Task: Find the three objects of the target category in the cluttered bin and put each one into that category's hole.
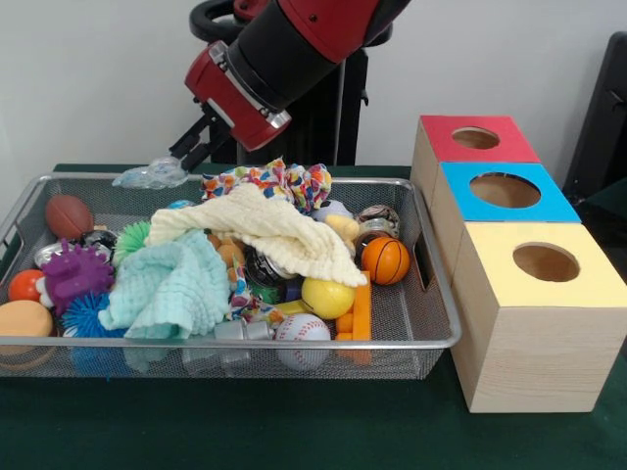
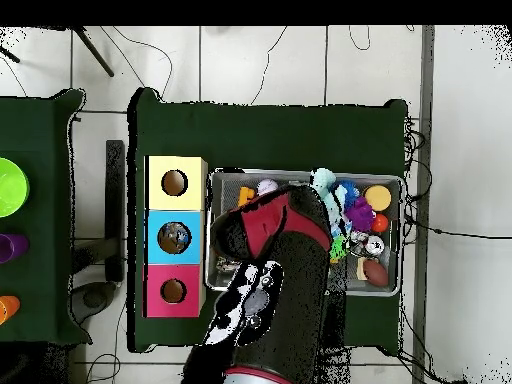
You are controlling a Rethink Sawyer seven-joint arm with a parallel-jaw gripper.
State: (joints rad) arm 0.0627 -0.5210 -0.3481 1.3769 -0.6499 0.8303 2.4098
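Observation:
The silver wire-mesh bin (image 1: 235, 344) is full of balls, cloths and toys; it also shows in the overhead view (image 2: 401, 240), mostly covered by the arm. My gripper (image 1: 177, 160) is above the bin's far left rim in the front view. It is shut on a small clear crinkly water bottle (image 1: 151, 175), held just above the rim. I cannot make out another bottle among the clutter. In the overhead view the gripper is hidden under the arm.
Three wooden boxes with round holes stand beside the bin: red (image 1: 477, 138), blue (image 1: 505, 190), yellow (image 1: 545, 262). In the overhead view something pale shows inside the blue hole (image 2: 174, 237). A cream cloth (image 1: 263, 230) and a mint cloth (image 1: 172, 287) cover the bin's middle.

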